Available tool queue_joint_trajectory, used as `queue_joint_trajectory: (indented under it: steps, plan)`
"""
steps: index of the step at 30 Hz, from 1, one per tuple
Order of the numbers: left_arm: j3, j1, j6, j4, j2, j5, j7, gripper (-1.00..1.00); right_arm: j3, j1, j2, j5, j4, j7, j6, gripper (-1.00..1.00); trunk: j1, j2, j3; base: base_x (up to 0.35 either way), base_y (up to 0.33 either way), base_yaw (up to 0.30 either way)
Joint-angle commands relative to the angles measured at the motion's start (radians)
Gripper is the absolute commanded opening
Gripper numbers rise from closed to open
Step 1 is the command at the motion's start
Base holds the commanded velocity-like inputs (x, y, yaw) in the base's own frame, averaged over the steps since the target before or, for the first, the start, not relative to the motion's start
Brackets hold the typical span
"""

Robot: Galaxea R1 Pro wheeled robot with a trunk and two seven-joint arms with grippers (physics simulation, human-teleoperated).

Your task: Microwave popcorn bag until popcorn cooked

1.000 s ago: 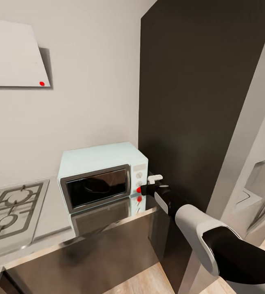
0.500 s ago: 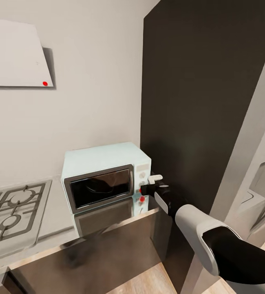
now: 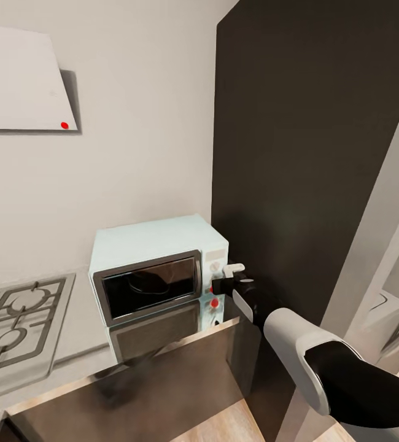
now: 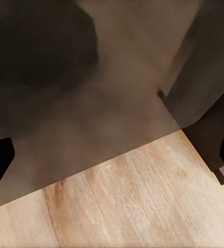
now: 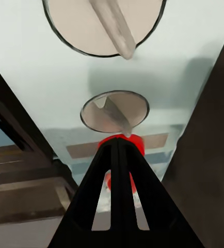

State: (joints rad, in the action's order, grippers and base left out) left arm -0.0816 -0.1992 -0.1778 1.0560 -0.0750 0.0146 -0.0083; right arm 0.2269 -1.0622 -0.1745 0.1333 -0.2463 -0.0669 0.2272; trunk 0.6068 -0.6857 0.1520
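The pale mint-blue microwave (image 3: pixel 156 242) stands on the glossy grey countertop (image 3: pixel 77 325) against the wall, its dark glass door (image 3: pixel 150 285) closed. Only a dim shape shows behind the glass, and the popcorn bag and popcorn are hidden. My right gripper (image 3: pixel 215 286) is shut with nothing in it, and its tips press on the white knob panel. In the right wrist view the joined fingertips (image 5: pixel 117 142) rest on the red indicator dot (image 5: pixel 136 144), just under the lower knob (image 5: pixel 114 111). My left gripper (image 4: pixel 112 160) hangs open over the wooden floor (image 4: pixel 143 206).
A gas hob (image 3: pixel 9 319) lies left of the microwave. A tall dark cabinet panel (image 3: pixel 298 153) stands directly right of it, close beside my right arm. Dark cabinet fronts (image 3: pixel 162 387) drop below the counter edge. A white hood (image 3: pixel 21 80) hangs on the wall.
The whole picture has shifted slightly, so the camera moved. My right gripper has stayed at the knob panel, now covering the red dot.
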Motion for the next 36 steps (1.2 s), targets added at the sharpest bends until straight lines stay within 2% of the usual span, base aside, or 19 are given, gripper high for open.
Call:
queue_joint_trajectory:
  steps: [1,10,17,36]
  plan:
    - [0.000,0.000,-0.002,0.001,0.000,0.001,-0.001,1.00,0.004,-0.001,0.000,0.011,-0.001,0.001,0.004,-1.00,0.000,-0.001,0.001,0.002,0.000,0.000]
    - [0.000,0.000,-0.002,0.001,0.000,0.001,-0.001,1.00,0.005,0.005,0.000,0.011,-0.001,0.001,0.004,-1.00,0.000,-0.001,0.001,0.000,0.000,0.000]
    - [0.000,-0.001,-0.002,0.001,0.000,0.001,-0.001,1.00,0.005,0.031,0.000,0.009,-0.001,0.001,0.003,-1.00,0.000,-0.001,0.001,0.000,0.000,0.000]
    - [0.002,0.000,-0.002,0.001,0.000,0.002,-0.001,1.00,0.005,0.033,0.000,0.009,-0.001,0.001,0.003,-1.00,0.000,-0.001,0.001,0.045,-0.015,0.000]
